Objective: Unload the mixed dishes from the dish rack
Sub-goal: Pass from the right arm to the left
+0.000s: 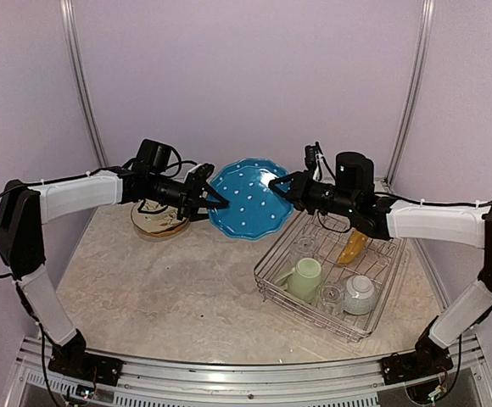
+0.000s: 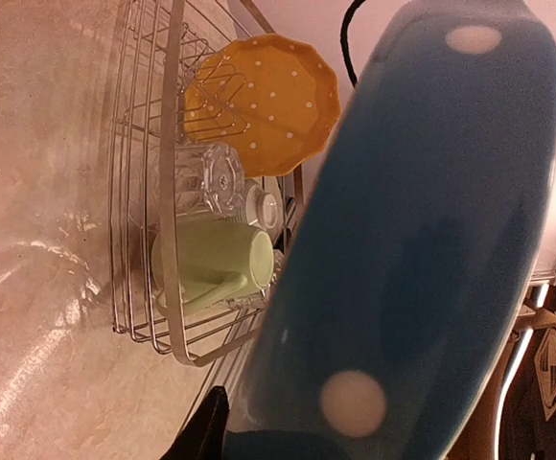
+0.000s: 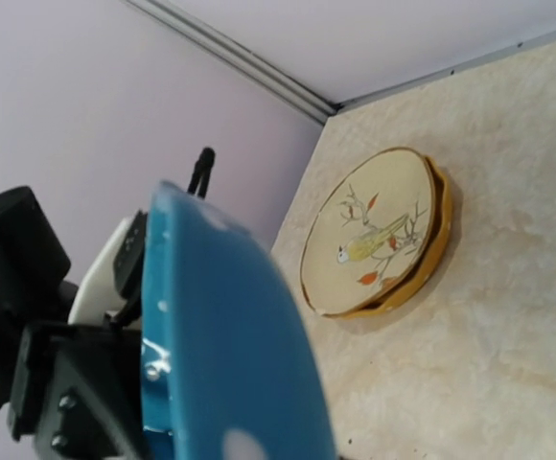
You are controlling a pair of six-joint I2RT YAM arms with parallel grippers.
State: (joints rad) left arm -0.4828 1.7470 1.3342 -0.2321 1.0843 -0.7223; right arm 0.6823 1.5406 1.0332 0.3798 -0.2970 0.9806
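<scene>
A blue plate with white dots [image 1: 246, 199] hangs on edge in the air above the table, between both arms. My left gripper [image 1: 216, 202] is closing on its left rim; one dark finger [image 2: 204, 436] shows beside the plate [image 2: 431, 240]. My right gripper [image 1: 280, 182] is shut on its upper right rim, and the plate [image 3: 230, 355] shows in that wrist view. The wire dish rack [image 1: 267, 284] holds a yellow dotted plate [image 1: 353, 247], a pale green mug [image 1: 305, 278], a clear glass [image 1: 331, 296] and a small white bowl [image 1: 360, 293].
A cream floral plate [image 1: 157, 222] lies on a yellow plate on the table at the back left, below my left arm; it also shows in the right wrist view [image 3: 374, 230]. Lilac walls close in the back and sides.
</scene>
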